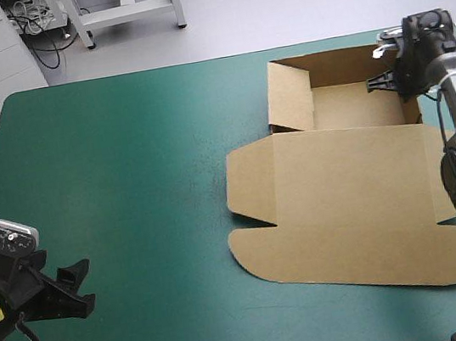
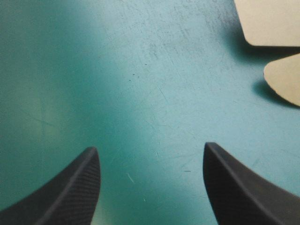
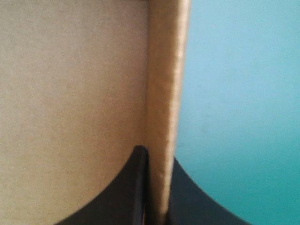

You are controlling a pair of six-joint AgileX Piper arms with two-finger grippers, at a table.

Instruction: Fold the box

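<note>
Starting at the lower left of the high view: left gripper (image 1: 81, 288), black fingers spread wide, nothing between them but bare teal-green cover (image 1: 128, 194). Same story up close on the left gripper (image 2: 151, 146): big gap, plain cover under it. Only two rounded brown flap corners of the box (image 2: 274, 21) ahead and off to one side, well apart from the fingertips. So, nowhere near the action on that side.

Moving right: box (image 1: 343, 196) filling the right half of the frame. Half built, by the look of it. Tray part at the upper right with walls up, lid and its flaps lying flat toward the lower right. Long axis roughly top to bottom in the frame.

Far upper right: right gripper (image 1: 388, 78), down at the tray's right-hand wall. Closer look at the right gripper (image 3: 157, 157): fingers all but pressed together, pinching that upright wall (image 3: 164, 93), one finger on the board side, the other on the cover side.

Best guess: next move hinges on that pinched wall, so clearly a job for the right arm. Left one a long way off across the table.
</note>
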